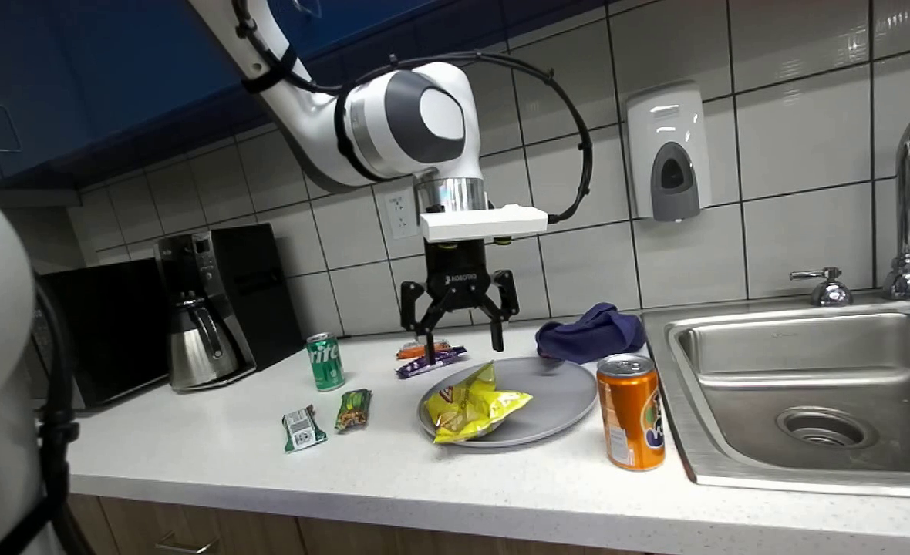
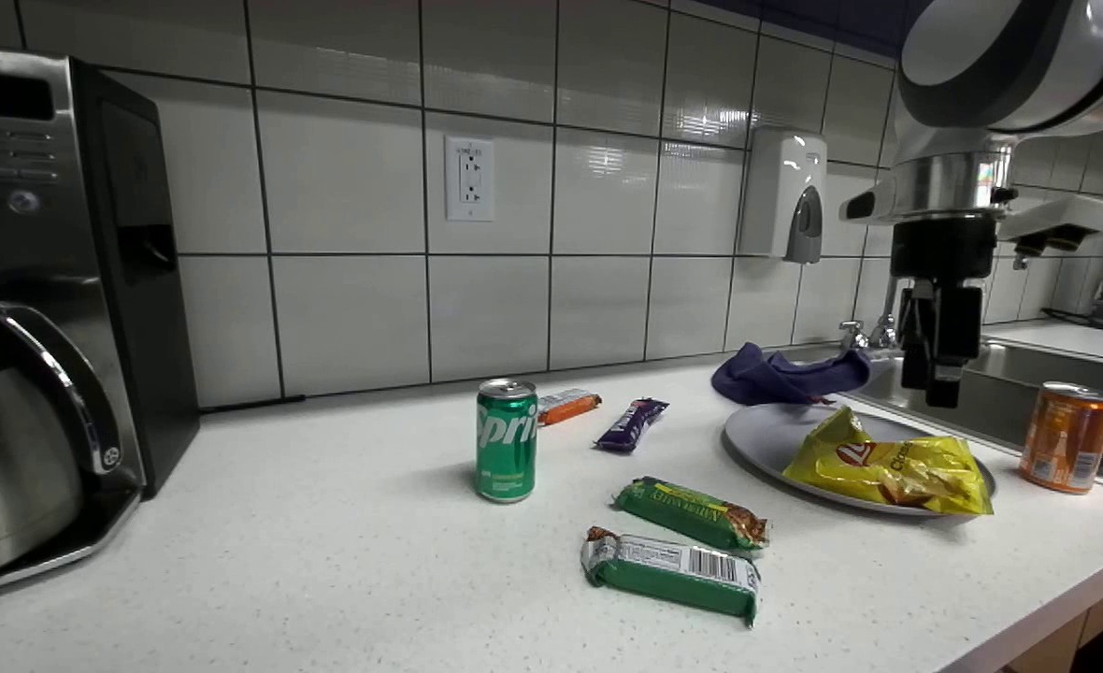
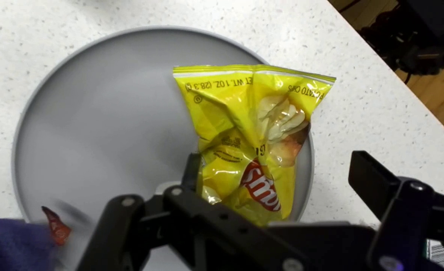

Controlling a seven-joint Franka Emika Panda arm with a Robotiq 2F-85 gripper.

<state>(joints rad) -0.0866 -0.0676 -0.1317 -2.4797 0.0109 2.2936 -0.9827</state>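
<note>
Nearest in the wrist view is the gripper (image 3: 276, 167), its fingers wide apart, holding nothing. In an exterior view, the arm (image 1: 405, 123) stretches from eleven o'clock and bends, pointing down to six. Untouched below it, the chip bag (image 1: 474, 412) lies on the plate (image 1: 557, 391), at eight o'clock side.

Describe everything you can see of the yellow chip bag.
The yellow chip bag looks like glossy, crinkled film, printed with a red logo, a picture of chips and "POTATO CHIPS". One end is a flat, straight edge. It lies on the gray plate, off-center, a corner reaching past the rim. The open end effector hangs above it, not touching.
</note>
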